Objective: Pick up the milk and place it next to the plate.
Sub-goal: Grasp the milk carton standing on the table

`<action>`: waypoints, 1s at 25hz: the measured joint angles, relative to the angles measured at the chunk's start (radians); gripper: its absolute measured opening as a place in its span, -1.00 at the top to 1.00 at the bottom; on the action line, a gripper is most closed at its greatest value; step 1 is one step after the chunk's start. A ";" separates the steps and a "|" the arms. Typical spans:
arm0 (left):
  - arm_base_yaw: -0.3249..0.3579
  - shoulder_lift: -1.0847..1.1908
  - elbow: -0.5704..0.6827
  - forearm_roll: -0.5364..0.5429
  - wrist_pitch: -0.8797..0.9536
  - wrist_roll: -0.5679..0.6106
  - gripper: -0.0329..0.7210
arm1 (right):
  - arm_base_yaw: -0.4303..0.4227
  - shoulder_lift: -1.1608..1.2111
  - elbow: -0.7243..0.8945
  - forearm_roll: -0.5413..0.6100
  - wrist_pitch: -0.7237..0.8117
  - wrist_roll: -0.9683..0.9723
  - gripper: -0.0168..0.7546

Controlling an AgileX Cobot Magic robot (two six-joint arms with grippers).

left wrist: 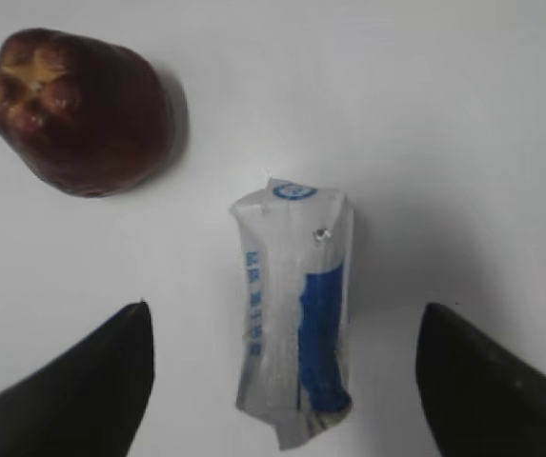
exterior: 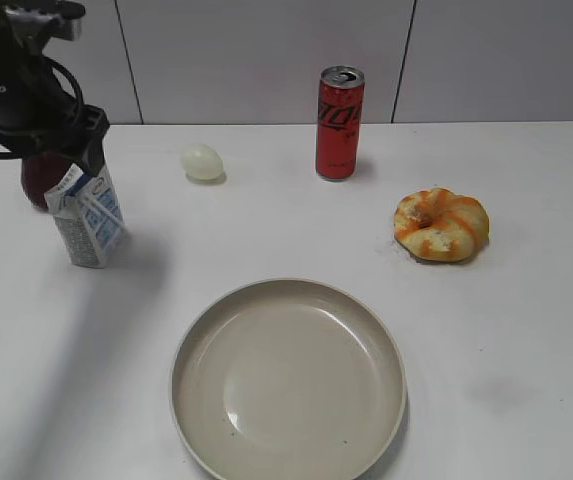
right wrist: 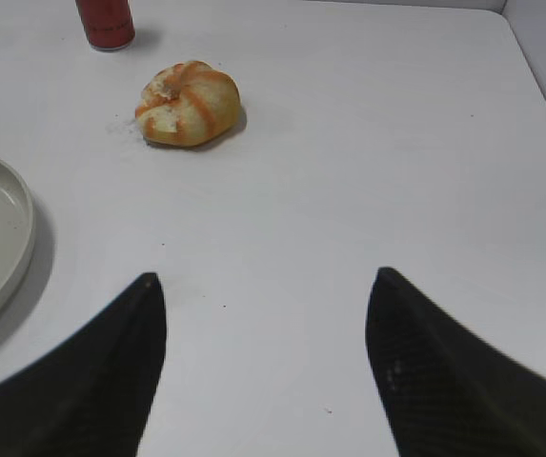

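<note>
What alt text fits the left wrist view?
A white and blue milk carton stands on a white table, seen from above between two dark, open fingers that do not touch it. A dark red fruit sits at upper left.

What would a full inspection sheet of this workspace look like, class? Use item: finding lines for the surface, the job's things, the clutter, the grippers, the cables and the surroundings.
Surface: white table, bare where nothing stands.
Job's things: milk upright at left, not gripped; plate empty at front.
Clutter: red can, pale egg-shaped object, orange-striped bun, dark red fruit behind the milk.
Grippers: left gripper open, straddling the milk from above; right gripper open over bare table.
Cables: black cable looping on the left arm.
Surroundings: pale panelled wall behind.
</note>
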 joint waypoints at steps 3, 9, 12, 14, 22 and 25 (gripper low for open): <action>0.000 0.051 0.000 0.000 -0.019 0.000 -0.75 | 0.000 0.000 0.000 0.000 0.000 0.000 -0.34; 0.000 0.138 0.000 0.001 -0.085 0.000 -0.68 | 0.000 0.000 0.000 0.000 0.000 0.000 -0.34; 0.000 0.169 0.000 0.001 -0.095 0.000 -0.63 | 0.000 0.000 0.000 0.000 0.000 0.000 -0.34; 0.000 0.175 0.000 0.001 -0.100 -0.012 -0.58 | 0.000 0.000 0.000 0.000 0.000 0.000 -0.34; 0.001 0.176 0.000 0.001 -0.107 -0.040 -0.12 | 0.000 0.000 0.000 0.000 0.000 0.000 -0.34; 0.001 0.176 0.000 0.002 -0.106 -0.041 0.07 | 0.000 0.000 0.000 0.000 0.000 0.000 -0.34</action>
